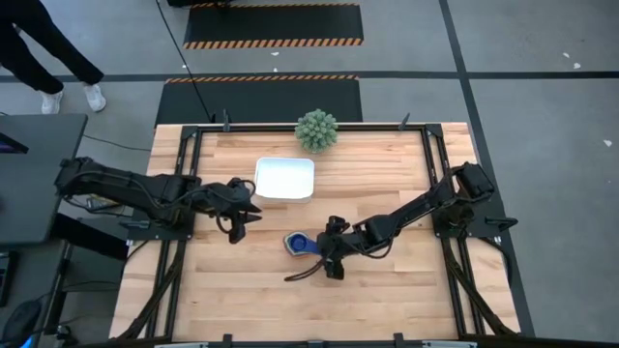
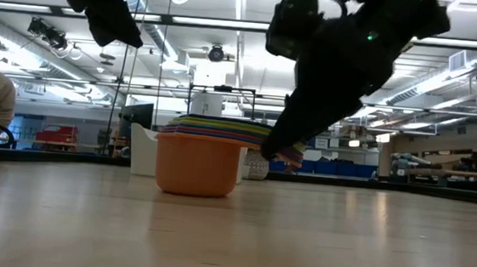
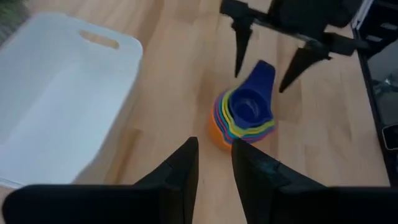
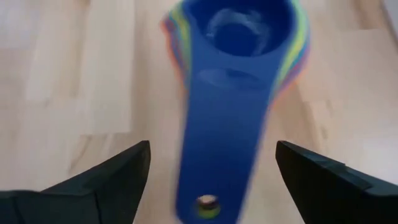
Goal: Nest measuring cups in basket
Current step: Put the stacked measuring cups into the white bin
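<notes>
Overhead, table-level and both wrist views share the measuring cups.

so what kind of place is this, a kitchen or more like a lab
Most likely a robotics lab or workshop, not a kitchen: a framed wooden table on concrete floor with hazard-striped mats, and an open hall with strip lights behind.

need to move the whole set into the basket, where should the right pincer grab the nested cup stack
Probably by the stacked flat handles, coming in from the handle side, where the right pincer already sits open astride them. The measuring cups stand upright and nested on the table, handles fanned out together toward that arm, so one pinch across them should lift all. The basket is empty.
</notes>
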